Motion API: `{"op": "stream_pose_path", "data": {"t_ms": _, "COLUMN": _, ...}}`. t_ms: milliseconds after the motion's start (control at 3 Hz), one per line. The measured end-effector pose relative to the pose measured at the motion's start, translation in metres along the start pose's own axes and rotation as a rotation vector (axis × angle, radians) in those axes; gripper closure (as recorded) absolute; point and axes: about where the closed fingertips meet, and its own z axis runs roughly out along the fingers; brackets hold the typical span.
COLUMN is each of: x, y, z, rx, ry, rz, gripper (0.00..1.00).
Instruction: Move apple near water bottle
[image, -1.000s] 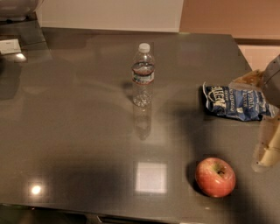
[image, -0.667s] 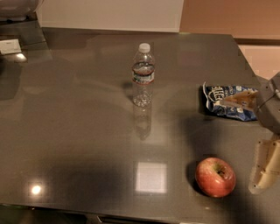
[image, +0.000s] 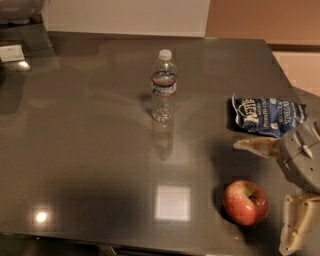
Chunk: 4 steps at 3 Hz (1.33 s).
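At the near right, the gripper (image: 264, 195) runs off the picture's right edge, its arm unseen. It covers the snack bag's (image: 265, 115) near right corner. The water bottle's (image: 163, 85) label print is unreadable.

Legible text: snack bag only. Snack bag (image: 267, 116), blue and white: large white lettering across its face, reading "KETTLE". Water bottle (image: 163, 85): dark red-and-blue label band, print too small to read. White card (image: 11, 52), far left corner of table (image: 90, 150): unreadable. Gripper (image: 260, 196), right edge, just beside apple (image: 245, 202), fingers spread apart: unmarked.
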Motion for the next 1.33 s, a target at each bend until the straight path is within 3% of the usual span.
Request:
{"op": "stream_pose_path", "data": {"t_ms": 333, "x": -0.0006, "y": 0.0086, "z": 0.0120, "rx": -0.024, "ry": -0.019, "rz": -0.036, "gripper": 0.00}}
{"op": "stream_pose_path", "data": {"t_ms": 667, "x": 0.0021, "y": 0.0128, "z": 0.0198, "rx": -0.037, "ry": -0.021, "rz": -0.050, "gripper": 0.18}}
{"op": "stream_pose_path", "data": {"t_ms": 1333, "x": 0.0082, "y": 0.0095, "z": 0.0203, "rx": -0.055, "ry": -0.013, "rz": -0.026, "gripper": 0.65}}
